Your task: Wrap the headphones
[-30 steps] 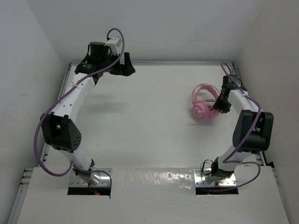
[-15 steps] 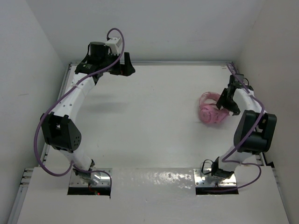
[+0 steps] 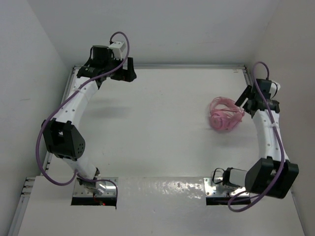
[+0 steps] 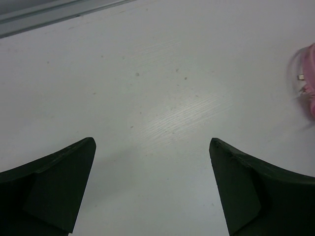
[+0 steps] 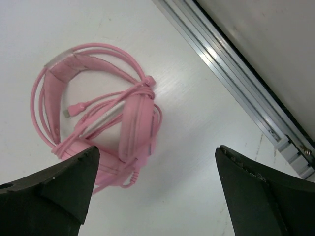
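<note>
The pink headphones (image 3: 224, 115) lie on the white table at the right, with the thin pink cord looped around the headband and earcups. In the right wrist view the headphones (image 5: 135, 125) rest just ahead and to the left of my right gripper (image 5: 157, 150), which stands open and holds nothing. From above, the right gripper (image 3: 247, 102) sits just right of the bundle, apart from it. My left gripper (image 3: 129, 71) is at the far left back of the table, open over bare table (image 4: 152, 142). The headphones (image 4: 307, 81) barely show at that view's right edge.
An aluminium rail (image 5: 236, 93) runs along the table's right edge, close beside the headphones, with the white wall behind it. Another rail (image 4: 49, 14) borders the back edge near the left gripper. Purple cables (image 3: 54, 123) hang along both arms.
My right gripper opened and let go of the headphones, then drew back to the right. The headphones settled on the table. The left gripper shifted slightly left.
</note>
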`<act>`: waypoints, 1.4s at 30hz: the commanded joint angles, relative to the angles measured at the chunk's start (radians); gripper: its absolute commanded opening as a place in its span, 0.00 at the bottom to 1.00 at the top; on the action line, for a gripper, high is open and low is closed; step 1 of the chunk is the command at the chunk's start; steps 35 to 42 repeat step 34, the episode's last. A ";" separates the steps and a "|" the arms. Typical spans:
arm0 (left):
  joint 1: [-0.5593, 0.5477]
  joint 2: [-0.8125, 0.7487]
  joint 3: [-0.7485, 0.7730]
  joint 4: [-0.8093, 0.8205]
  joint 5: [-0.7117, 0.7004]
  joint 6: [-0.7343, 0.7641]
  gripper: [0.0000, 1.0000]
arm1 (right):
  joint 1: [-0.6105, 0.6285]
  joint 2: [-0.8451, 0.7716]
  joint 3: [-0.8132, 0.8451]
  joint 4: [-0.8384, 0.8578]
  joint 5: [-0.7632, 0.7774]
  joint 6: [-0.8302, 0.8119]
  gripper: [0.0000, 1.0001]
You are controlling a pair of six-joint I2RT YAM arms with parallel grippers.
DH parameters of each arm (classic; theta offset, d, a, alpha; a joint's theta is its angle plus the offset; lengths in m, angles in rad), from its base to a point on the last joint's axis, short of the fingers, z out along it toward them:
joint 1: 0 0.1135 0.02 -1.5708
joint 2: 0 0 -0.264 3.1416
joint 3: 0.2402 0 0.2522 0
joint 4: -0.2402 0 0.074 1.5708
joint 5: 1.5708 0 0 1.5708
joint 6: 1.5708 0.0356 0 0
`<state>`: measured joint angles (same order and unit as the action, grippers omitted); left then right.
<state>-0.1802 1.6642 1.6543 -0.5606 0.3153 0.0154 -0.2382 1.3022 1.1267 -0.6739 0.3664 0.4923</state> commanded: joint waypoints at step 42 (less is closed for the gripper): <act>0.148 -0.327 -0.680 0.131 -0.162 0.127 0.98 | -0.001 -0.715 -0.674 0.011 0.104 0.425 0.99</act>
